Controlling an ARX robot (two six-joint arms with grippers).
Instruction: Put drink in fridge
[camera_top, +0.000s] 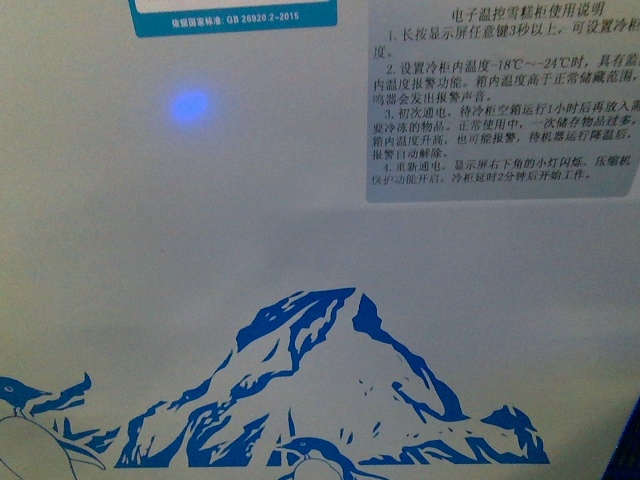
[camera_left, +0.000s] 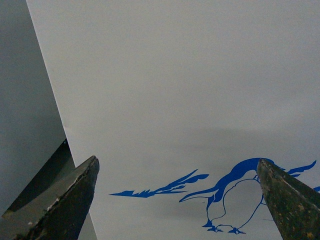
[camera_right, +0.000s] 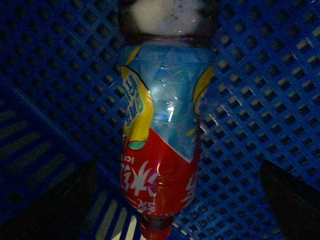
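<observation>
Front view: we see one white wall of the fridge (camera_top: 300, 230) at close range, carrying one blue mountain (camera_top: 330, 385), parts of two penguins (camera_top: 22, 397) along the lower margin, one round blue glow (camera_top: 190, 105), one blue-edged label (camera_top: 235, 15) cut by the upper margin, and one grey instruction sheet (camera_top: 500, 100) printed with four numbered items. Neither arm shows here. Left wrist view: the left gripper (camera_left: 176, 161) faces the same white wall of the fridge (camera_left: 200, 75). We count two dark fingers (camera_left: 75, 195), standing well apart with nothing between them, and behind them one partly hidden penguin outline (camera_left: 235, 200) and one blue streak (camera_left: 160, 189); a plain grey surface (camera_left: 22, 90) lies beyond the wall's edge. Right wrist view, dim: one drink (camera_right: 165, 125) lies against the perforated mesh of one blue crate (camera_right: 260, 75), its blue label with the yellow logo above the red band with white lettering. The right gripper (camera_right: 177, 167) is spread wide. Its two fingers (camera_right: 65, 200) flank the bottle, apart from it on both sides and not clamped on it. The drink thus sits in the crate, not in the fridge.
</observation>
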